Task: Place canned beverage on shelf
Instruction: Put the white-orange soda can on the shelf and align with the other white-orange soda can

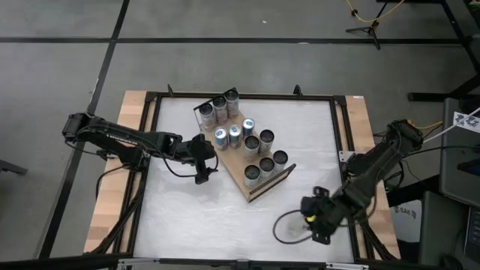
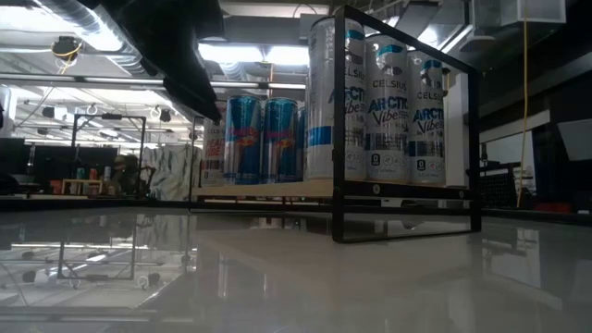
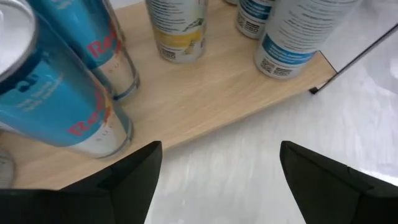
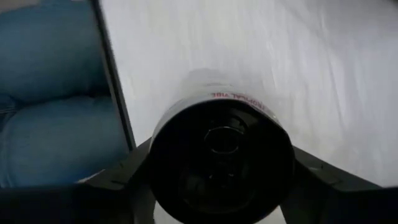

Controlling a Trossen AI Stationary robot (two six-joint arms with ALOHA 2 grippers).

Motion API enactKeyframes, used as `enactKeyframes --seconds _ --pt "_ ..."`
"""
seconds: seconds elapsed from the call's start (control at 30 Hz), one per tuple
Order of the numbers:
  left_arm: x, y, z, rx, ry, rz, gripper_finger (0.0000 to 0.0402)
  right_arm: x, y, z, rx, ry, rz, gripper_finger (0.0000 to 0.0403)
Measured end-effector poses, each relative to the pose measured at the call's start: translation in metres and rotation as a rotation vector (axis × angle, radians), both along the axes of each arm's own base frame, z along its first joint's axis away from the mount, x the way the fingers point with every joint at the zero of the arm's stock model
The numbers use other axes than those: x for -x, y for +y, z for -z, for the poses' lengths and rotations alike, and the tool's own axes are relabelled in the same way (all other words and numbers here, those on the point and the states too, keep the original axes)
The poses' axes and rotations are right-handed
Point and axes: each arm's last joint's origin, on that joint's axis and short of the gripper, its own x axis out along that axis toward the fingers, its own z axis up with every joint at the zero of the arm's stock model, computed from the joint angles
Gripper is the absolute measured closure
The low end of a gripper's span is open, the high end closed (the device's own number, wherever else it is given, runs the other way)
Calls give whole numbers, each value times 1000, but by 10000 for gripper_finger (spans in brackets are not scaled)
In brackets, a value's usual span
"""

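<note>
The shelf, a light wooden board with black wire rails, lies slantwise mid-table and carries several upright cans, blue ones and white ones. My left gripper hangs open just off the board's left long edge, tilted down, with nothing between its fingers. My right gripper is near the table's near right corner, shut on a canned beverage with a black top and a white wall with red lettering. My right gripper pinches the can by its wall just below the top rim, one finger on each side. The fingers come steeply from above, along the can's length, and the top end faces the wrist. Whether the can's bottom touches the table does not show.
A black frame runs round the white table top, with wooden strips outside it. Bare table lies between the shelf and the right gripper. A person's blue-trousered legs show just beyond the table edge near the right gripper. A cable loops there.
</note>
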Motion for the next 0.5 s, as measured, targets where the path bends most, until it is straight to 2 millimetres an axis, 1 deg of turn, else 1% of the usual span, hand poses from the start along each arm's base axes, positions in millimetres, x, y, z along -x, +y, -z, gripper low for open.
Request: enactKeyframes --seconds 0.1,0.27,0.4,0.5 --pt "0 -3 0 0 0 11 84 -17 -10 -2 -1 -72 -80 159" --pt "1 -6 0 18 -3 4 84 -37 -27 -2 41 -147 -234 159" --pt "1 -9 0 36 -7 -5 84 -46 -37 2 89 -158 -334 159" --pt "1 -11 0 56 -12 -19 84 -53 -41 6 87 -152 -381 158"
